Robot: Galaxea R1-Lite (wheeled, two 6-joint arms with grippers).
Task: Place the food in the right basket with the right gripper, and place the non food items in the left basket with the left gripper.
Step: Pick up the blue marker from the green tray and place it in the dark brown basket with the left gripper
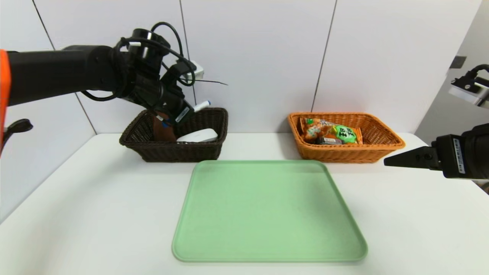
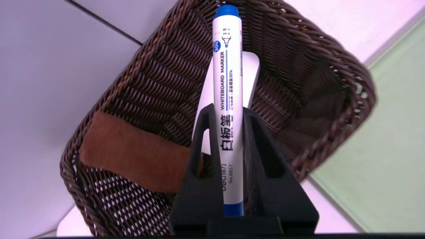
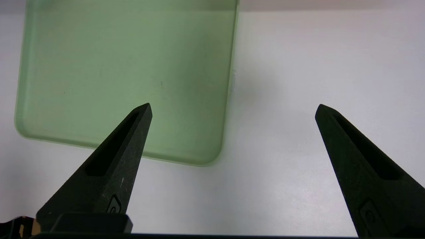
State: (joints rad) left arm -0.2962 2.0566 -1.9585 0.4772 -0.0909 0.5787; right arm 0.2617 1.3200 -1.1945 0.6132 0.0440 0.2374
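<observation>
L gripper (image 2: pixel 228 111), upper left of the head view, is closed down on a whiteboard marker (image 2: pixel 227 83), one finger each side of the barrel w/ no gap beyond its width. Marker is held over the dark basket (image 1: pixel 172 153), upper left of frame, its blue end sticking out past the fingertips. Should handle light & stiff, prob. smooth plastic, so apt to roll or slip if pinched off-ctr; not fragile. Best hold is approx. mid-barrel, fingers flat on the sides; the present grip looks nearer one end, prob. OK for a short drop. Below it in the basket: a white item (image 2: pixel 250 71), likely hard & slick, and a brown item (image 2: pixel 132 151), looks soft. Next move, I'd judge: lower a bit, then let go. Risk: marker catching the rim or bouncing off the white item. R gripper (image 3: pixel 233 111), at the right edge of the head view, is spread wide w/ nothing btwn its fingers, idle. Orange basket (image 1: pixel 344 154), upper right of ctr, has food packs (image 1: pixel 332 131) in it. Green tray (image 1: pixel 269 214), lower ctr, is bare, so the job's prob. nearly done. Surface: smooth white table (image 1: pixel 99 214), w/ pale wall panels (image 1: pixel 256 57) behind, across the top of frame.
</observation>
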